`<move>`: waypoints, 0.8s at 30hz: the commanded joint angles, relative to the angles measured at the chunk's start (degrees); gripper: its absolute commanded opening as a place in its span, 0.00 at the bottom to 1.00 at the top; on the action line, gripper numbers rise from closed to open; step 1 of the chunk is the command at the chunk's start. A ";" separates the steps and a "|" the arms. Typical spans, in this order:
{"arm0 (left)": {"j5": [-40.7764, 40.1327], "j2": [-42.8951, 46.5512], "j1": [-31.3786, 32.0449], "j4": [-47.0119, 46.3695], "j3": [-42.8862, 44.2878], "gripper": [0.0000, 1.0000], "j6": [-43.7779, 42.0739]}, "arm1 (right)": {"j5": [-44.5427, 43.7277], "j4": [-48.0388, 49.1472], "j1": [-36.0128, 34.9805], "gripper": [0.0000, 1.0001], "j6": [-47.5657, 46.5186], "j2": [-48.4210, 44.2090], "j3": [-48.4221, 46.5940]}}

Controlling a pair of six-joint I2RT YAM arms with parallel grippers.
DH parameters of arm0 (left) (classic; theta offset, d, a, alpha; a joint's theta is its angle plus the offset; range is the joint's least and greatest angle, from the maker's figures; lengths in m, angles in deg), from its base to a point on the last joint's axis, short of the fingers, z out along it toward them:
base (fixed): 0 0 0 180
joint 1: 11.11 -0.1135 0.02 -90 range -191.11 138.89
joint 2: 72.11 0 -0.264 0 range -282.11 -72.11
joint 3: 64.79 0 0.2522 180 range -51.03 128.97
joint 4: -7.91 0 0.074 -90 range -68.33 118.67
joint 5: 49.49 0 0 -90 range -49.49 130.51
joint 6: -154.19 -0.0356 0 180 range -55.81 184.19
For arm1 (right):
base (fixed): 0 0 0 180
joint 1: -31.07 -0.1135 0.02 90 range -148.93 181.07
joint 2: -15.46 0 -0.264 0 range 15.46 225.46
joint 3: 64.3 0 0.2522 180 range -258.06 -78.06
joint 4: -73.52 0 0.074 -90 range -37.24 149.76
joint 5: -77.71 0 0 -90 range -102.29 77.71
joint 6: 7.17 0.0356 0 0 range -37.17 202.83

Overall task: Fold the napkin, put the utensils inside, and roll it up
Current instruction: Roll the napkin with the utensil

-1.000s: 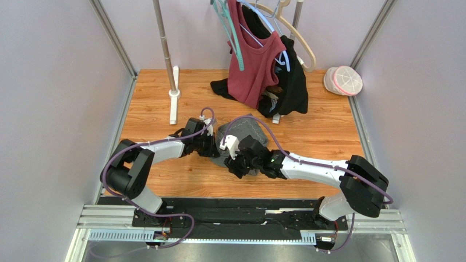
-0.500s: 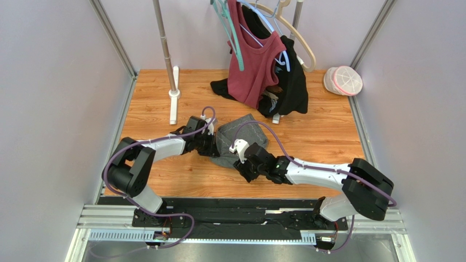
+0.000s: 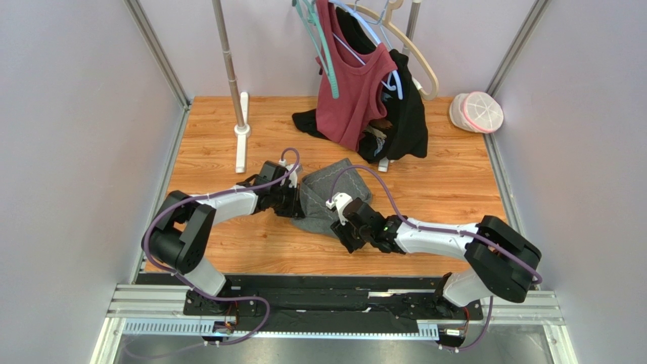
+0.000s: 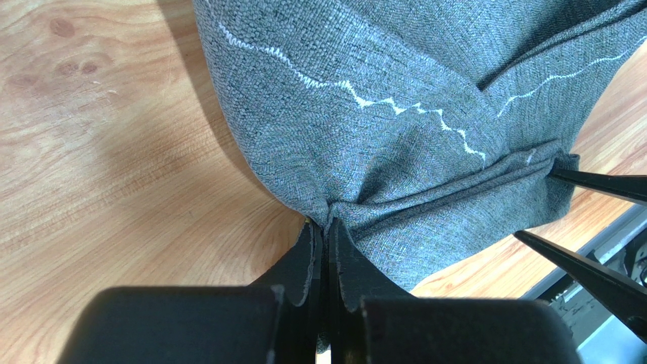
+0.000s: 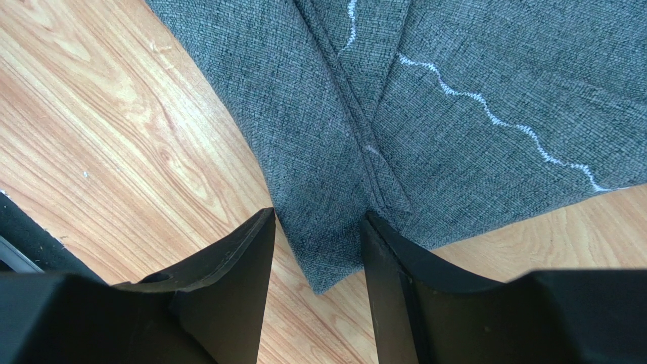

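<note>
The dark grey napkin [image 3: 334,186] lies bunched and partly folded on the wooden table between both arms, its pale zigzag stitching showing in the wrist views. My left gripper [image 3: 298,203] is shut on the napkin's gathered left edge [image 4: 395,189], its fingertips [image 4: 313,241] pinching the cloth. My right gripper [image 3: 340,226] stands open, its jaws on either side of the napkin's near corner [image 5: 326,258] without squeezing it. The right gripper's fingers [image 4: 600,182] show at the right edge of the left wrist view. The utensils are out of view.
A maroon top [image 3: 353,91] and black garments [image 3: 406,114] hang on hangers at the back, reaching the table. A metal rack pole [image 3: 231,76] stands on a white foot at back left. A white and pink round thing [image 3: 477,111] sits at back right. Walls close both sides.
My right gripper has drawn back from above the napkin toward the near right and now sits at its near corner, uncovering more cloth. The left gripper has kept its hold and place.
</note>
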 commanded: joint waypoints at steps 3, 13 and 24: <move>-2.21 -1.17 -0.20 5.08 1.07 0.00 -2.42 | 2.82 -3.04 0.23 0.51 3.03 1.86 -0.41; -0.99 -3.11 -0.20 8.51 4.06 0.00 -2.68 | 1.94 -0.32 -1.62 0.53 -5.41 -6.85 -5.68; 0.16 -6.19 -0.20 11.41 6.17 0.00 -3.39 | 1.59 9.33 -5.22 0.54 -13.93 2.55 -7.61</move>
